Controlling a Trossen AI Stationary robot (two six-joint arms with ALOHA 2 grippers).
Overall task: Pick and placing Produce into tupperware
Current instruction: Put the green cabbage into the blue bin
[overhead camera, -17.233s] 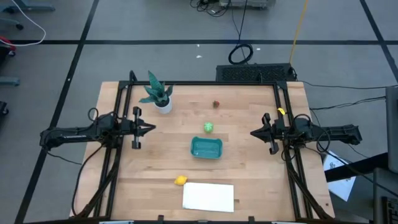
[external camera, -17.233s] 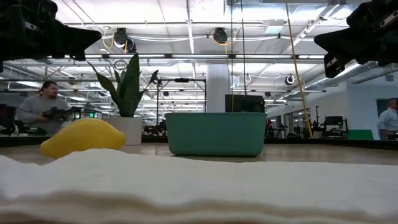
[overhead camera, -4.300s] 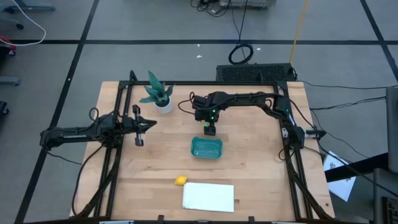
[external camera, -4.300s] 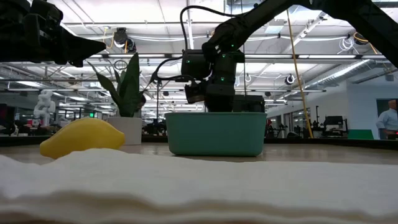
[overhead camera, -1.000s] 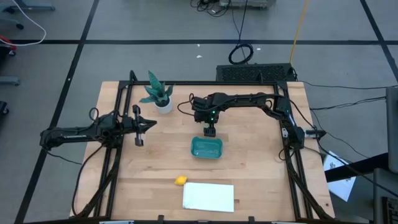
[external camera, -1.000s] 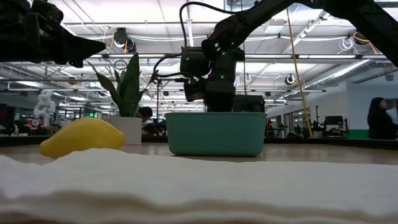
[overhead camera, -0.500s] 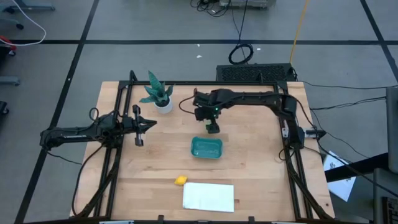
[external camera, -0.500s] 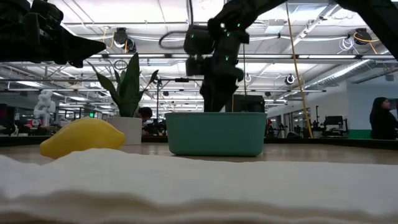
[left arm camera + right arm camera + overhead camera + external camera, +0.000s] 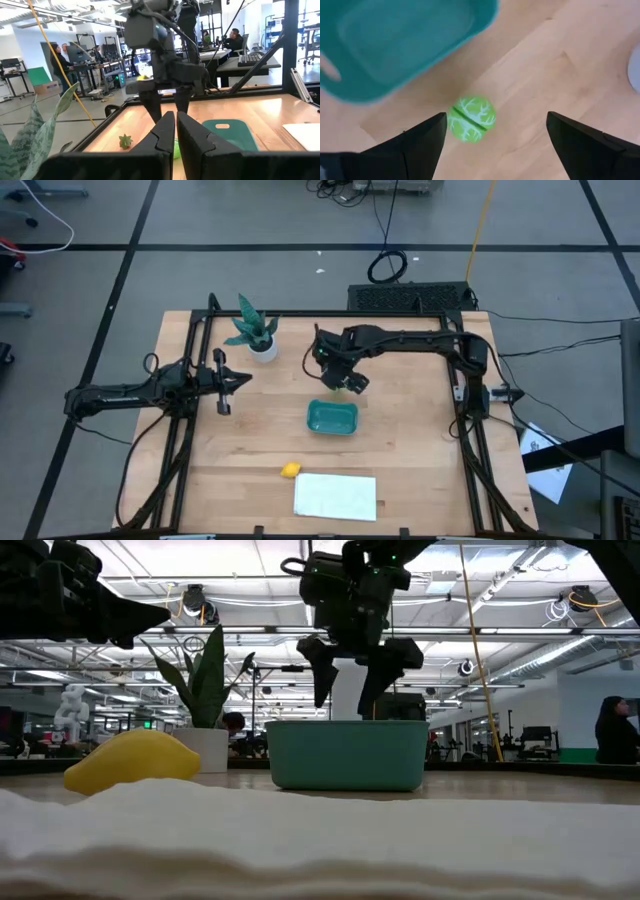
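Note:
The light green ball [image 9: 471,118] lies on the wooden table just beyond the far side of the teal tupperware [image 9: 332,417]. My right gripper [image 9: 495,116] hangs above the ball, pointing steeply down, open, one finger to either side of it and clear of it. In the low view this gripper [image 9: 352,680] stands above the tupperware's rim [image 9: 345,724]. The yellow lemon piece [image 9: 290,470] rests on the table near the front edge. A tiny piece [image 9: 125,141] lies farther back. My left gripper [image 9: 222,383] waits shut at the table's left.
A potted plant [image 9: 255,330] stands at the far left of the table. A flat white sheet [image 9: 335,495] lies at the near edge beside the lemon. Black frame rails [image 9: 190,430] run along the table's left and right sides. People move about in the room behind.
My right gripper has come over and down from the table's right side and opened, so its two fingers now show spread side by side in the low view. The ball has stayed on the table.

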